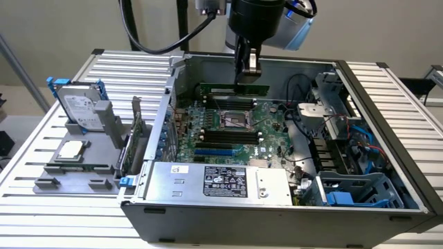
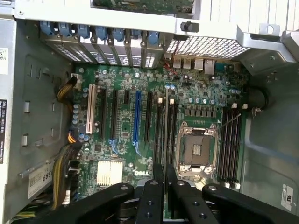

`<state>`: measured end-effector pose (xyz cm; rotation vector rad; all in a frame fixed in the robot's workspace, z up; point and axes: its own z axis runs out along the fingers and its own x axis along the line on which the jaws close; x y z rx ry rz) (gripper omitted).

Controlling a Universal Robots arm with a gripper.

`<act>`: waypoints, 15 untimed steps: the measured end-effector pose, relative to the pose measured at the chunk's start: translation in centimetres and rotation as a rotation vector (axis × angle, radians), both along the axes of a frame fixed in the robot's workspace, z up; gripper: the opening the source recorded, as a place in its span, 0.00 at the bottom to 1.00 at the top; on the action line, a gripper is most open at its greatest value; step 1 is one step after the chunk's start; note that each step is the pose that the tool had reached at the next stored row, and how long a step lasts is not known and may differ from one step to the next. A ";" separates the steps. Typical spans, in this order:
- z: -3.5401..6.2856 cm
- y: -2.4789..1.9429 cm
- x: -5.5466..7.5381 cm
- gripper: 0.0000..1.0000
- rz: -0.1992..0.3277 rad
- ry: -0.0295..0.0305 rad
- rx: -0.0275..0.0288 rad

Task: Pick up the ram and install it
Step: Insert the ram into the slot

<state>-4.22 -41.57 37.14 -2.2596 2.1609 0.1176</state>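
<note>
Hanging inside the open computer case (image 1: 277, 218), the gripper (image 1: 250, 78) is pinching the ram (image 1: 232, 90) by its upper edge. Its fingers (image 2: 153, 200) are drawn nearly together with only the thin green stick between them. The ram is sitting level, lengthwise across the exterior view, well above the motherboard (image 1: 270, 124), over the memory slots on the near side of the empty processor socket (image 1: 234, 120). In the wrist view it is showing edge-on as a thin line running along the black memory slots (image 2: 159, 135) beside the socket; it is not touching a slot. Outside the case, on the exterior view's left, a grey holder (image 1: 69, 174) is carrying a hard drive (image 1: 78, 106) and a square silver processor (image 1: 71, 150).
</note>
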 end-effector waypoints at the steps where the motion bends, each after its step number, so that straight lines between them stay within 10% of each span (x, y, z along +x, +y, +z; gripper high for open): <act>1: -0.16 0.19 0.1 0.13 0.000 0.0000 -0.0009; 15: -2.03 1.73 1.2 0.13 -0.022 0.0137 -0.0100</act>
